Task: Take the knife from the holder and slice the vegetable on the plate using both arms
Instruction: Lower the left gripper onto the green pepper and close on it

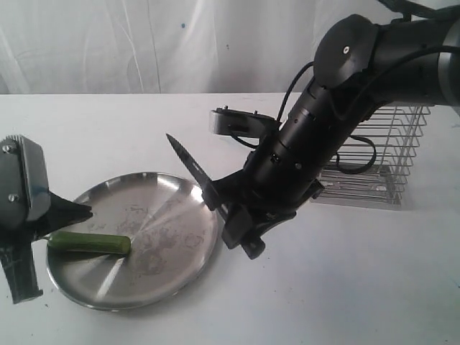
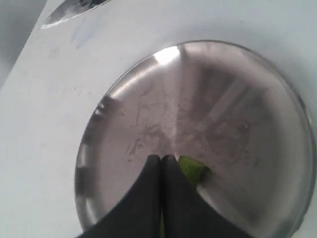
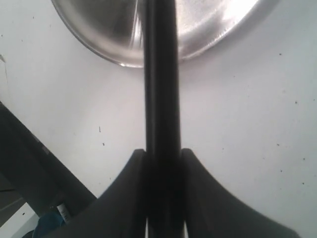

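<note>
The green vegetable (image 1: 90, 243) lies on the left part of the steel plate (image 1: 169, 212). My left gripper (image 1: 77, 211) is shut, its tips together just over the vegetable's left end. In the left wrist view the fingers (image 2: 148, 171) meet above the vegetable (image 2: 194, 169) on the plate (image 2: 223, 109). My right gripper (image 1: 219, 203) is shut on the knife (image 1: 188, 162) by its handle. The dark blade points up and left over the plate's far right rim. The right wrist view shows the knife (image 3: 161, 74) running from the gripper (image 3: 162, 153) towards the plate (image 3: 109, 29). The wire holder (image 1: 377, 154) stands behind the right arm.
The white table (image 1: 345, 287) carries everything, with a white curtain (image 1: 144, 43) behind it. The bulky right arm (image 1: 338, 108) leans across the middle, between holder and plate. A table edge with dark floor beyond shows in the right wrist view (image 3: 29, 163).
</note>
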{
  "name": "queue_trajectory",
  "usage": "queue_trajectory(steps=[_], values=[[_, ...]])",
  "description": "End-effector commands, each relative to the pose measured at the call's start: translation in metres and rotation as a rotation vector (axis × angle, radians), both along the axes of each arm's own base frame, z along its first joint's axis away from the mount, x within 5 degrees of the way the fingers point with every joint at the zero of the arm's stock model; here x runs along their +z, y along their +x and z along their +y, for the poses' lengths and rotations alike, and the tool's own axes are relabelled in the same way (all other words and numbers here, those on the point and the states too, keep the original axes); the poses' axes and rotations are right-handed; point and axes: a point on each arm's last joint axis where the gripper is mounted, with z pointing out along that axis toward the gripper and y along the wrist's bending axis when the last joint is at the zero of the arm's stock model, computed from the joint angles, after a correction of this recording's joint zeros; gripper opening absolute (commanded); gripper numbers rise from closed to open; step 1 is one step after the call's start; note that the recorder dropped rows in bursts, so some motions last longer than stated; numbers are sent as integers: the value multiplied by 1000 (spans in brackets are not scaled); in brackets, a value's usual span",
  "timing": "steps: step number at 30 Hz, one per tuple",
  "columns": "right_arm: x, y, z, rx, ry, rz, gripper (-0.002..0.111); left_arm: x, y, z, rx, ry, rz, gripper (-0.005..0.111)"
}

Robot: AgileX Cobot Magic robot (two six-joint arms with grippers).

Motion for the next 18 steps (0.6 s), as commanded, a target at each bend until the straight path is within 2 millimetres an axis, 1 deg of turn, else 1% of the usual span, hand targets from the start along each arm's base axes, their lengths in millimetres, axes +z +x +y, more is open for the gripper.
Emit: queue_trajectory(steps=[1, 3, 5, 6, 8, 9, 11, 13, 14, 16, 17, 18], values=[[6, 6, 0, -30, 37, -73, 0, 1, 3, 24, 596, -317, 189, 0], [6, 7, 0, -34, 38, -79, 0, 6, 9, 35, 738, -329, 144, 0], [6, 7, 0, -35, 39, -80, 0, 16, 16, 42, 826, -364, 101, 0], [6, 7, 0, -35, 39, -82, 0, 24, 22, 45, 888, -418, 84, 0], [6, 8, 0, -39, 41, -87, 0, 31, 32, 49, 951, -472, 67, 0], [6, 8, 0, -39, 41, -87, 0, 35, 40, 51, 987, -505, 66, 0], [6, 8, 1, -40, 44, -84, 0, 35, 52, 55, 1026, -518, 71, 0], [6, 8, 1, -39, 45, -81, 0, 28, 64, 64, 1046, -478, 88, 0], [6, 8, 1, -39, 45, -81, 0, 23, 68, 69, 1042, -419, 85, 0], [6, 8, 1, -39, 45, -81, 0, 12, 71, 79, 971, -158, 48, 0], [6, 8, 1, -18, 49, -97, 0, 3, 66, 87, 866, 187, 1, 0], [6, 8, 1, -5, 52, -104, 0, 0, 62, 92, 849, 300, -9, 0]])
